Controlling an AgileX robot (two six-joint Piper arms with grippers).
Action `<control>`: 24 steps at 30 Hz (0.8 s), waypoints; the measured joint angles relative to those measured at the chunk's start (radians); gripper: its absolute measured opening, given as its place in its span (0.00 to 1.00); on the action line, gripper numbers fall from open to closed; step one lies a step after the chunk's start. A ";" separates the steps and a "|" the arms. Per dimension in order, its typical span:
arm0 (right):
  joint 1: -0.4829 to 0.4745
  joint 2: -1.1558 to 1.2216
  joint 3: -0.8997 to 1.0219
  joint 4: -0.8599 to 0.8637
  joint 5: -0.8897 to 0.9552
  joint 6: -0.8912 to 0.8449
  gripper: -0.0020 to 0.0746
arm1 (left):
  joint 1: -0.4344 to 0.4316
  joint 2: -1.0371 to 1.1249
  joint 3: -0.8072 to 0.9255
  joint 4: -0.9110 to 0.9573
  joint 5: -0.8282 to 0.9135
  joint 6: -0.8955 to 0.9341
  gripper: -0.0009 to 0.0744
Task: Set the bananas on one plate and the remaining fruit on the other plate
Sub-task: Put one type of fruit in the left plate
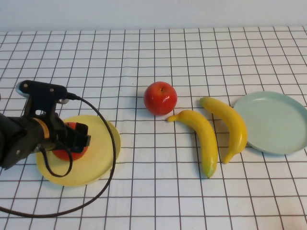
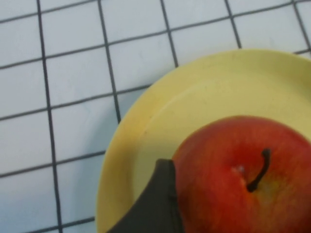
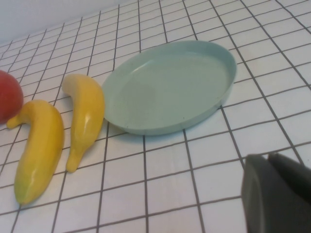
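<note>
One red apple (image 1: 66, 154) (image 2: 243, 174) rests on the pale yellow plate (image 1: 98, 153) (image 2: 160, 121) at the near left. My left gripper (image 1: 72, 140) stands open around it, one dark finger (image 2: 155, 204) close against the apple's side. A second red apple (image 1: 160, 97) (image 3: 8, 94) sits on the table mid-field. Two yellow bananas (image 1: 204, 139) (image 1: 230, 125) lie side by side to its right, next to the pale blue-green plate (image 1: 273, 122) (image 3: 170, 87), which holds nothing. My right gripper (image 3: 268, 156) is shut and empty, hovering over the table near that plate; the high view does not show it.
The table is a white cloth with a black grid. A black cable (image 1: 108, 177) loops from the left arm across the near left of the table. The bananas (image 3: 39, 145) (image 3: 87, 114) lie between the loose apple and the blue-green plate.
</note>
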 joint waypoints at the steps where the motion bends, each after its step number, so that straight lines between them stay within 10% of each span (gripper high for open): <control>1: 0.000 0.000 0.000 0.000 0.000 0.000 0.01 | 0.000 -0.002 0.000 0.002 -0.013 0.000 0.90; 24: 0.000 0.000 0.000 0.000 0.000 0.000 0.01 | -0.211 0.076 -0.379 0.014 0.030 0.042 0.90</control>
